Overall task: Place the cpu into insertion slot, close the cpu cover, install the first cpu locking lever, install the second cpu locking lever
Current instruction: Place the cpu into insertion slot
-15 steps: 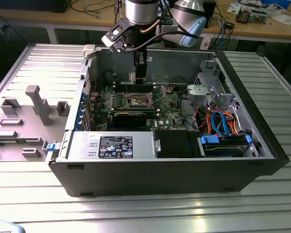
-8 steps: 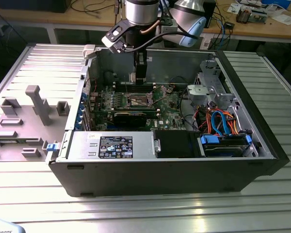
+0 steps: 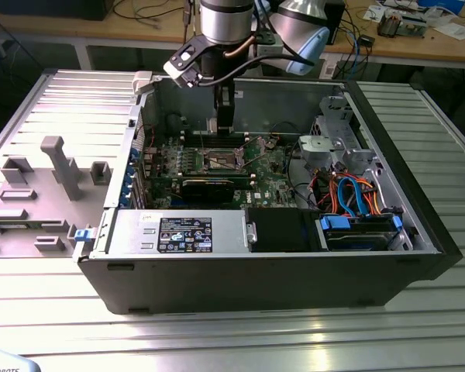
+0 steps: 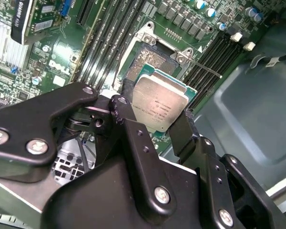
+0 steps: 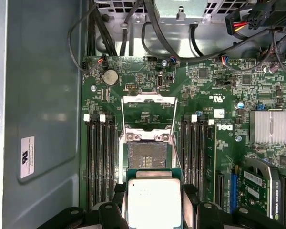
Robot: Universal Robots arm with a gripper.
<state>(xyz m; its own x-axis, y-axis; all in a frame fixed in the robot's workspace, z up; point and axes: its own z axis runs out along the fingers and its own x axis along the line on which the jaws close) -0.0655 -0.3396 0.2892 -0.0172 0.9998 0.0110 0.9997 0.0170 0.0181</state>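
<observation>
Gripper point(image 3: 225, 128) clamped on the cpu point(image 5: 154, 202), upper centre of exterior view, held above open insertion slot point(image 5: 147, 157); cpu cover point(image 5: 148, 99) flipped open beyond it, RAM slots point(image 5: 99, 157) on both sides

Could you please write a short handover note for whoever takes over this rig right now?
The gripper: fingers shut on the cpu, held over the motherboard close to the open socket.
The cpu cover: flipped up, open.
Done: cpu is in the grasp, at the socket.
Left: cpu not yet seated, cover not closed, locking levers not yet latched.
</observation>
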